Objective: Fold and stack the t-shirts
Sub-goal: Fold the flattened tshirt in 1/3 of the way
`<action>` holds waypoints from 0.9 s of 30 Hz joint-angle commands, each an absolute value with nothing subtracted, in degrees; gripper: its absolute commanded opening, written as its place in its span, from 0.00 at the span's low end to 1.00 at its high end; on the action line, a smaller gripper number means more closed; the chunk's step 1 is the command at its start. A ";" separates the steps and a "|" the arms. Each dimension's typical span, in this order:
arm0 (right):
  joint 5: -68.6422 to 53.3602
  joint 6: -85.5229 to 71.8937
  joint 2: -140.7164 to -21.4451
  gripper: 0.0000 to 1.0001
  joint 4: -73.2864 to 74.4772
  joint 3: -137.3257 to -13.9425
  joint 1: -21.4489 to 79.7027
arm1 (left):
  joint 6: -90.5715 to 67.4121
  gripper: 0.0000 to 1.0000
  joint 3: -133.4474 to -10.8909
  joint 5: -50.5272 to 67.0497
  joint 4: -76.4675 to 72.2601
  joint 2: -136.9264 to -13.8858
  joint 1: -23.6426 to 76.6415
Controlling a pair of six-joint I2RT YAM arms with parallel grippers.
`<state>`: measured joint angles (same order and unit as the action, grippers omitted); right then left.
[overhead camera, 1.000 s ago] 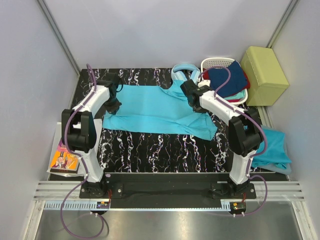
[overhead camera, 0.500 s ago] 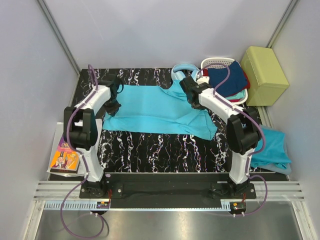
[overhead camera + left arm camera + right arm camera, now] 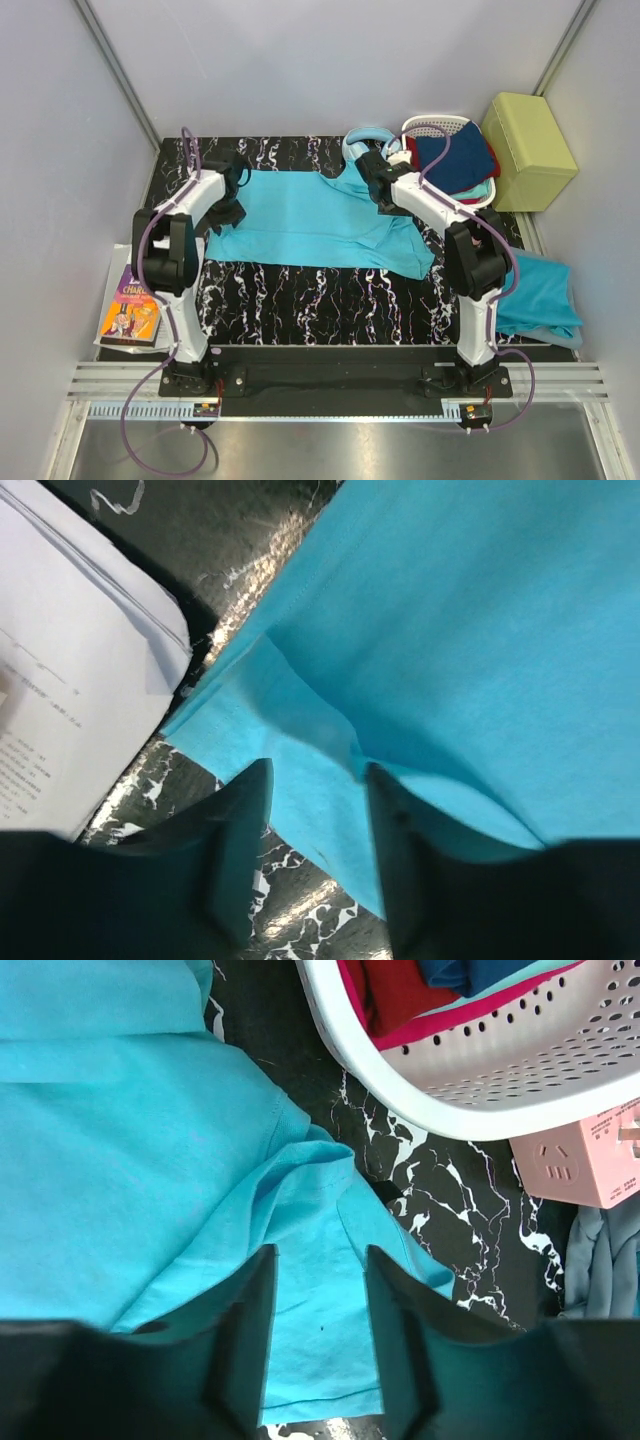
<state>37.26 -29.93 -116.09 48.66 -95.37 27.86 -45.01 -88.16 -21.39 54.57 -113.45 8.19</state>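
One turquoise t-shirt [image 3: 310, 220] lies spread flat across the black marbled table [image 3: 300, 295]. My left gripper [image 3: 228, 208] is over its left edge. In the left wrist view that gripper [image 3: 315, 815] stands open, with a hemmed corner of the t-shirt [image 3: 450, 650] lying loose between its fingers [image 3: 240, 850]. My right gripper [image 3: 385, 190] is over the shirt's right sleeve. It stands open too [image 3: 318, 1295], the sleeve [image 3: 320, 1220] folded under the gap. A second turquoise t-shirt [image 3: 542, 292] hangs crumpled off the table's right edge.
A white basket [image 3: 430, 122] of red and navy clothes stands at the back right, close to the right gripper; its wall [image 3: 480, 1070] and a pink box [image 3: 590, 1155] show nearby. Pale blue headphones [image 3: 365, 138], a yellow box [image 3: 528, 150] and a book [image 3: 130, 310] lie around.
Both grippers have gone from shut to open, letting go of the shirt's edges. The right arm reached slightly farther back, and the shirt now rests mostly flat.
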 commanded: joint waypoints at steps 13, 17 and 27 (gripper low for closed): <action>25.23 -34.36 -102.83 0.09 42.02 -77.09 30.49 | -46.67 0.60 -76.20 -20.75 47.90 -100.81 19.86; 23.91 -33.84 -103.97 0.10 38.50 -74.80 30.67 | -46.23 0.59 -75.93 -20.04 47.02 -102.30 20.04; 21.36 -32.87 -111.00 0.09 36.57 -80.24 30.85 | -45.79 0.59 -76.11 -20.30 46.93 -104.24 20.04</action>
<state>22.85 -32.86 -108.66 39.38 -76.42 30.44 -45.52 -75.29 -20.51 48.31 -103.74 20.18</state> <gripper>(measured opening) 0.097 0.598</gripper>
